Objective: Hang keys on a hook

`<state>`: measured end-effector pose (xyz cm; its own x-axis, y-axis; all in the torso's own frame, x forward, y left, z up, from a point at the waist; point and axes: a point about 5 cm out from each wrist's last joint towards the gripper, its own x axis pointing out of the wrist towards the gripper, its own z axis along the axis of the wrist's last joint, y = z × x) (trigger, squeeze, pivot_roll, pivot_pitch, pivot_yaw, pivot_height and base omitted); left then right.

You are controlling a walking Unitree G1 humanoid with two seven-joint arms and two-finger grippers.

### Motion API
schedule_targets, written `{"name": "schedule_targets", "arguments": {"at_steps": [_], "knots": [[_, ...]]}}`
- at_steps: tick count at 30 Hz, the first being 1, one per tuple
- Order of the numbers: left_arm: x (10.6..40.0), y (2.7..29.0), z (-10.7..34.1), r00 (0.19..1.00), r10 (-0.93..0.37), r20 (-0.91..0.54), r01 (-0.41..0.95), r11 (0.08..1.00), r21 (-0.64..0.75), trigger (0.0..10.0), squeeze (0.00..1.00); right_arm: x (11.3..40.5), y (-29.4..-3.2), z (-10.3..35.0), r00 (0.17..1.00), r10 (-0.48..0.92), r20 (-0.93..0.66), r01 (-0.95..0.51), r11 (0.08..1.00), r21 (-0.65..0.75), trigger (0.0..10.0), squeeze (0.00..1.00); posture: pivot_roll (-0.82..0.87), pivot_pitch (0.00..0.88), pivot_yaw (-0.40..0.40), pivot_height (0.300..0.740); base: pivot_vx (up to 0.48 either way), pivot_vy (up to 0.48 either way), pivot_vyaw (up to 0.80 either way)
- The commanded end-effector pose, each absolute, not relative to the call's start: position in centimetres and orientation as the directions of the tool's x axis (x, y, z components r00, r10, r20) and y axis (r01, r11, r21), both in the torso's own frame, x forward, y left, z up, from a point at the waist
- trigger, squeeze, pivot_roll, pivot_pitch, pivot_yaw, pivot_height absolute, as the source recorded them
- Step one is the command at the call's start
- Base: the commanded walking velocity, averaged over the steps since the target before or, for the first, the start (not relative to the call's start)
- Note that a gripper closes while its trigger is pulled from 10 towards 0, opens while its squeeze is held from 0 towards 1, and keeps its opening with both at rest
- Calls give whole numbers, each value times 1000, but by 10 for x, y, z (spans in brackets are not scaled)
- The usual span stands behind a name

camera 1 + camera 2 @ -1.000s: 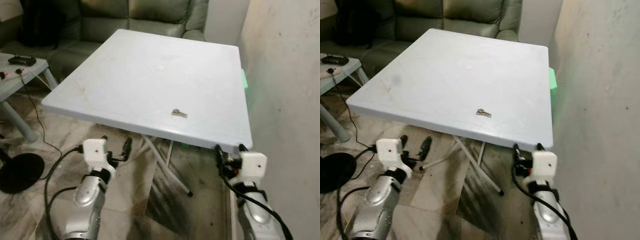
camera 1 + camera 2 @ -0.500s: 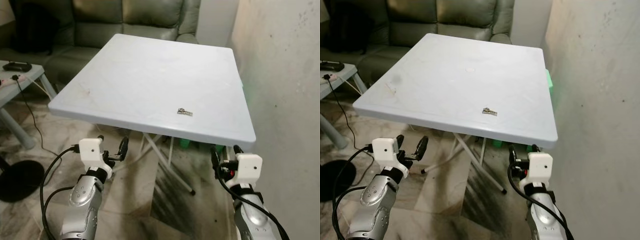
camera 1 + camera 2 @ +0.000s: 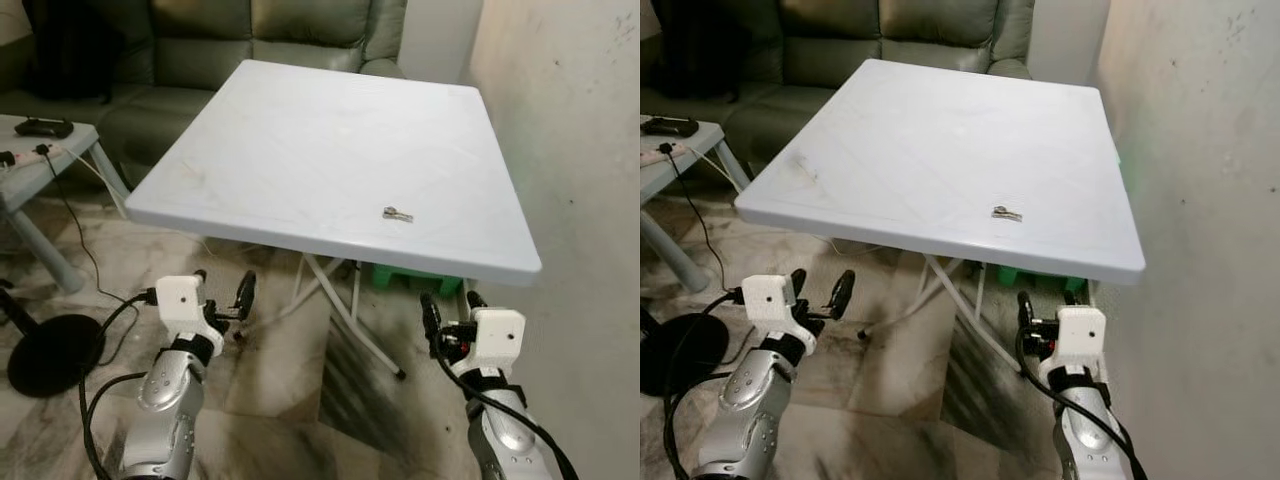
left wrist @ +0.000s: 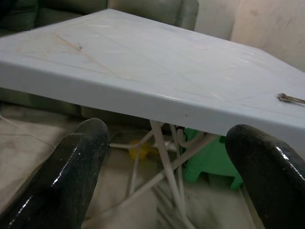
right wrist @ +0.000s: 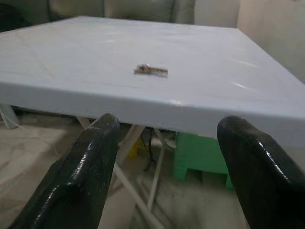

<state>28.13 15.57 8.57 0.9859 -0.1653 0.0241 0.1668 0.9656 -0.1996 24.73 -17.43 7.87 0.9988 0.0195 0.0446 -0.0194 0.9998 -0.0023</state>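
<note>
A small bunch of keys [image 3: 397,213] lies on the white folding table [image 3: 300,130], near its front right corner; the right wrist view catches the keys [image 5: 150,69] just past the table's near edge. My left gripper [image 3: 220,291] is open, slightly above table height and in front of the table's front left edge. My right gripper [image 3: 448,306] is open too, slightly above table height in front of the front right corner, short of the keys. Nothing sits between either pair of fingers [image 4: 78,162]. I see no hook in any view.
A rough plaster wall [image 3: 580,130] runs close along the right. A green stool [image 3: 1012,276] stands under the table among its white legs [image 3: 345,310]. A green sofa [image 3: 250,35] is behind. At left are a small side table [image 3: 40,150], cables and a black round base [image 3: 50,350].
The camera has swung, so the table and keys sit further right and slightly farther away in the picture. Both grippers hang as before, open and empty.
</note>
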Motion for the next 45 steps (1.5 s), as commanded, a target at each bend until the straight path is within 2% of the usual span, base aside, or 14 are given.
{"name": "schedule_targets", "arguments": {"at_steps": [1,32,45], "knots": [[282,153,86,984,-177,21,178,964,-200,10000,0,246,-177,81,999,10,50,-10,1000,1,10000,0,-28,72,-9,740,0,352,0],[283,156,87,984,-175,19,175,965,-197,10000,0,246,-175,80,999,7,48,-8,1000,11,10000,0,-23,73,-4,740,0,434,0],[283,154,87,983,-183,8,182,968,-174,10000,0,247,-175,81,999,16,49,-17,1000,8,10000,0,-19,66,-9,740,20,0,0]]}}
